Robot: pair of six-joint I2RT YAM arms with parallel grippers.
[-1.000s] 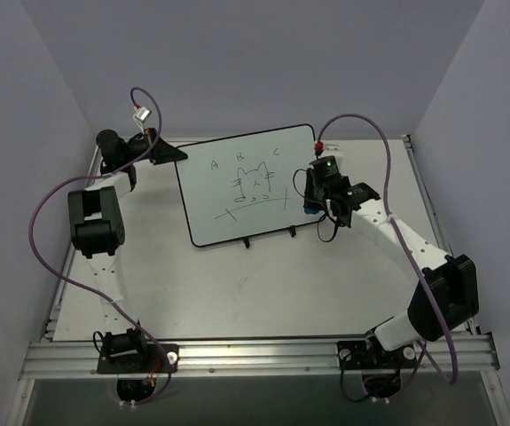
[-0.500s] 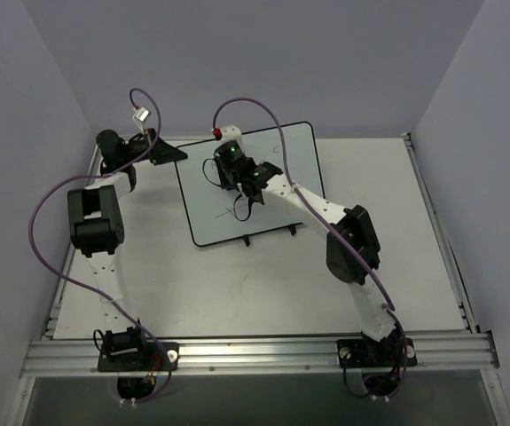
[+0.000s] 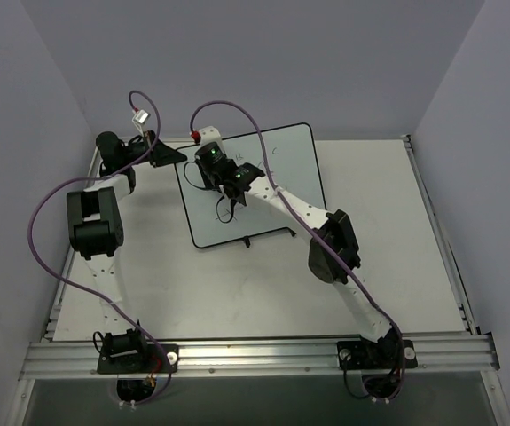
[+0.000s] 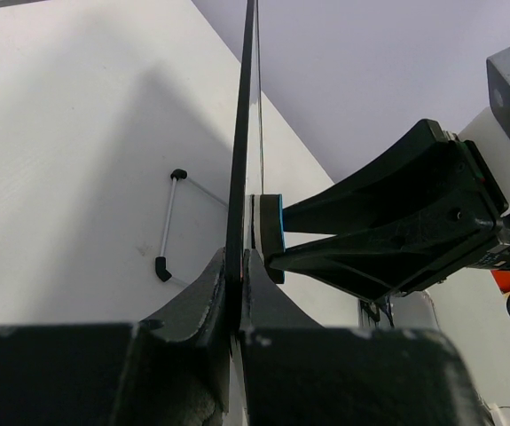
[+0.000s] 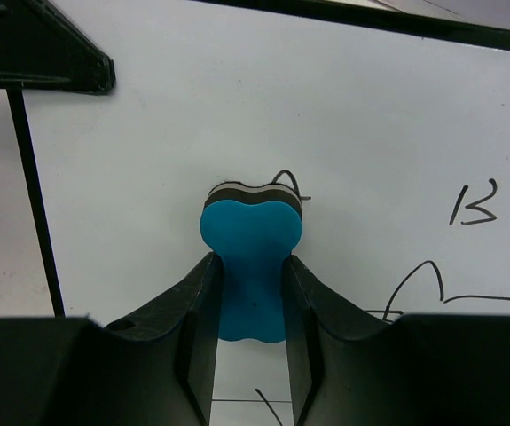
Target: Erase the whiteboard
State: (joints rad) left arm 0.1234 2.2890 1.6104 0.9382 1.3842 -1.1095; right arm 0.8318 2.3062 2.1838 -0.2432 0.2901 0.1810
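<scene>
The whiteboard [image 3: 292, 173] stands tilted at the table's centre back, with its black frame and two small feet. My left gripper [image 3: 169, 155] is shut on its left edge, seen edge-on in the left wrist view [image 4: 241, 133], with that gripper [image 4: 237, 266] clamped on the frame. My right gripper [image 3: 210, 170] is shut on a blue eraser [image 5: 253, 226], pressed flat against the board's upper left part [image 5: 370, 115]. The eraser [image 4: 273, 232] also shows in the left wrist view, against the board face. A letter B [image 5: 474, 202] and a few black strokes lie right of and below the eraser.
The right arm [image 3: 325, 240] stretches diagonally over the board's front. A purple cable [image 3: 237, 111] arcs above the board. Purple walls close in the table at the left, back and right. One of the board's wire feet [image 4: 168, 226] rests on the table behind it.
My right gripper with the eraser has swept from the board's right edge across to its upper left. The top of the middle drawing is still there. The left gripper has not moved.
</scene>
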